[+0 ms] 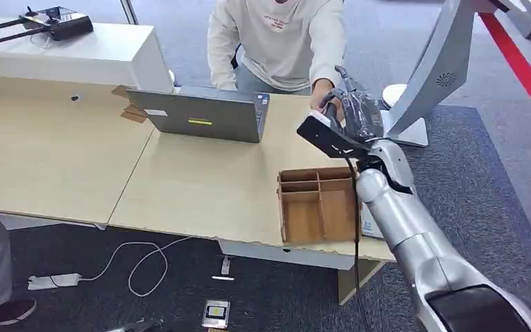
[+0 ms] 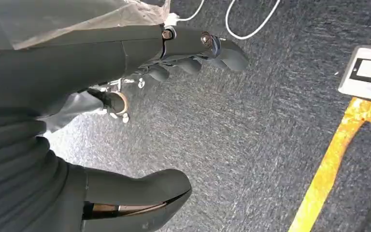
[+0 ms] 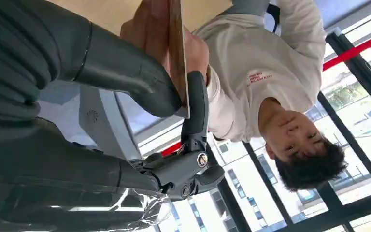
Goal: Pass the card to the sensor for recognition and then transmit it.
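Observation:
My right hand reaches over the far right of the desk. In the right wrist view its thumb and a dark finger pinch a thin card, seen edge-on. A person's hand grips the same card from the other side, and that hand meets mine in the head view. The curved grey-white sensor stand rises just right of my hand. My left hand hangs over the carpet, fingers loosely apart, holding nothing.
A person in a cream sweatshirt leans over the desk's far side. A grey laptop stands mid-desk, and a wooden divider box sits at the near edge under my forearm. A cable and a small device lie on the floor.

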You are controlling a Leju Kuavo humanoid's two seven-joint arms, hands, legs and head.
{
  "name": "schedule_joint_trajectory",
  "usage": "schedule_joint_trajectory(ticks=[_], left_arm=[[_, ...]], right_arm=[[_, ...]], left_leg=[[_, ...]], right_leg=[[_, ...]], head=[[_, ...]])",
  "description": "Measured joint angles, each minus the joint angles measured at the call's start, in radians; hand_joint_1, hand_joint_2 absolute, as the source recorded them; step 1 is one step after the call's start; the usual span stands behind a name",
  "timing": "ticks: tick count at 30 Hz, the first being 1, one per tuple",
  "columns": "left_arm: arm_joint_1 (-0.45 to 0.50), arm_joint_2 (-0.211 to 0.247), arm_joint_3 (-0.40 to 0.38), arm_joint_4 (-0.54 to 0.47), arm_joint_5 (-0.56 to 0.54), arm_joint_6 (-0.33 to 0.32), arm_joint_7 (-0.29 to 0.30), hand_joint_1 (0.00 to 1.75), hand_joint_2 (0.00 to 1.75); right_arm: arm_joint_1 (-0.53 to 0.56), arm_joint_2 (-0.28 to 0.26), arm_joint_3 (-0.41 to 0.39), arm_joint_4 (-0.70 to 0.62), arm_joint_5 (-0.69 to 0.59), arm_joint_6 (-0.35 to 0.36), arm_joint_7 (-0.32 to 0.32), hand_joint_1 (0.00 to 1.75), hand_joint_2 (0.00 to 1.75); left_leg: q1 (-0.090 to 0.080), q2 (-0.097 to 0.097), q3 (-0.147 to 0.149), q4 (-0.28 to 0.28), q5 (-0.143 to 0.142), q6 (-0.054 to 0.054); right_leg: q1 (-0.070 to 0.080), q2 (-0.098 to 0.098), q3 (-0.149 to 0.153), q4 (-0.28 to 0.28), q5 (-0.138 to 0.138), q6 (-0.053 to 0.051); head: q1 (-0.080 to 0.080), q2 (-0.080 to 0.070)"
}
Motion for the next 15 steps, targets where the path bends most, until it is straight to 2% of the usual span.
schedule_joint_trajectory(ticks=[7, 9, 15], left_arm=[[-0.001, -0.001, 0.000, 0.000, -0.001, -0.004, -0.006, 0.00, 1.75], [-0.001, -0.001, 0.000, 0.000, -0.002, -0.006, -0.006, 0.00, 1.75], [-0.002, -0.001, 0.000, 0.000, -0.006, -0.011, -0.006, 0.00, 1.75]], right_arm=[[-0.001, 0.016, 0.007, 0.054, -0.012, -0.011, -0.010, 1.75, 1.75], [-0.001, 0.016, 0.008, 0.070, -0.017, -0.015, -0.009, 0.00, 1.75], [0.000, 0.011, 0.009, 0.097, -0.021, -0.049, 0.010, 0.00, 1.75]], left_leg=[[-0.001, 0.000, 0.000, 0.000, 0.000, 0.000], [-0.001, 0.000, 0.000, 0.000, 0.000, 0.000], [-0.001, 0.000, 0.000, 0.000, 0.000, 0.000]], right_leg=[[0.000, 0.000, 0.000, 0.000, 0.000, 0.000], [0.000, 0.000, 0.000, 0.000, 0.000, 0.000], [-0.001, 0.000, -0.001, 0.000, 0.000, 0.000]], head=[[0.000, 0.000], [0.000, 0.000], [0.000, 0.000]])
